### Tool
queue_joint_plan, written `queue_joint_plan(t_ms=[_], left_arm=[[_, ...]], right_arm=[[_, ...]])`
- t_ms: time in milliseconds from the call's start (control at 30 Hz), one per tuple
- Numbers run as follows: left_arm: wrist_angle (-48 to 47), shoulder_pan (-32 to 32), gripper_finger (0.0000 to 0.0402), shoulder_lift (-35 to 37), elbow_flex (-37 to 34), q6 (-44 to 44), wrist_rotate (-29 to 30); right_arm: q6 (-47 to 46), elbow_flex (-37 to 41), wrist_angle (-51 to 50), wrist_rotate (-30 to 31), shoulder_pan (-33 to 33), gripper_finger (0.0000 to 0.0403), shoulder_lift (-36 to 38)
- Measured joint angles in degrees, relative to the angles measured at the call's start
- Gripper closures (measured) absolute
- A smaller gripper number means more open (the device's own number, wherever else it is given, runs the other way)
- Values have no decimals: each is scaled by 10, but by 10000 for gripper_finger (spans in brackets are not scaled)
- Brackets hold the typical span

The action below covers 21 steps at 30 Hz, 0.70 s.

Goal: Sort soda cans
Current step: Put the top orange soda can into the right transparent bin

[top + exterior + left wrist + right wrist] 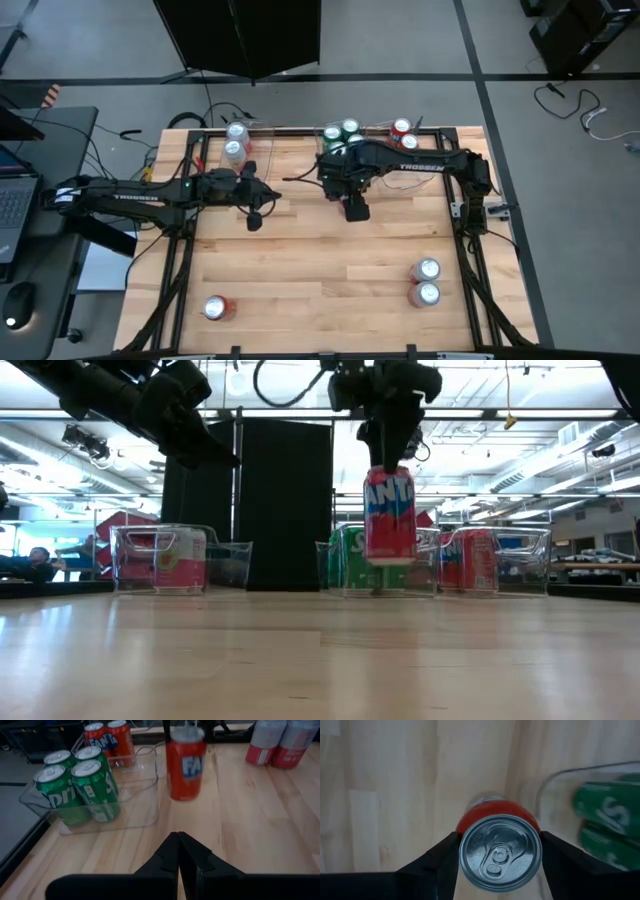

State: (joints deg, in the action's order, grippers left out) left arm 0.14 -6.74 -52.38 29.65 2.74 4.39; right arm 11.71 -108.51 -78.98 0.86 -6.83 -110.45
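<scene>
Wood-plank worktop (320,270), grey floor around, open-ceiling hall behind. Right gripper (500,851) fingers clamp a red can (390,515) aloft near the green-can bin (132,795); left gripper (178,851) fingers clenched, empty.

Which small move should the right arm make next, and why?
Probably carry the red can sideways toward the bin with red cans. The right gripper grips it by the top, lifted off the table, beside the green cans' bin.
</scene>
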Motion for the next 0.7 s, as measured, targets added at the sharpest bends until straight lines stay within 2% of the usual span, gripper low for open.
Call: queue_joint_plan(t_ms=[133, 333, 400, 500, 700], left_arm=[[-10, 0, 390, 0, 0, 0, 0], [-14, 0, 390, 0, 0, 0, 0], [-16, 0, 390, 0, 0, 0, 0], [-17, 0, 390, 0, 0, 0, 0], [-19, 1, 390, 0, 0, 0, -1]], right_arm=[[11, -50, -35, 21, -12, 178, 1], [46, -118, -101, 12, -66, 176, 2], [63, -135, -102, 52, -91, 185, 4], [86, -154, -108, 74, -131, 203, 4], [122, -171, -100, 64, -192, 257, 4]])
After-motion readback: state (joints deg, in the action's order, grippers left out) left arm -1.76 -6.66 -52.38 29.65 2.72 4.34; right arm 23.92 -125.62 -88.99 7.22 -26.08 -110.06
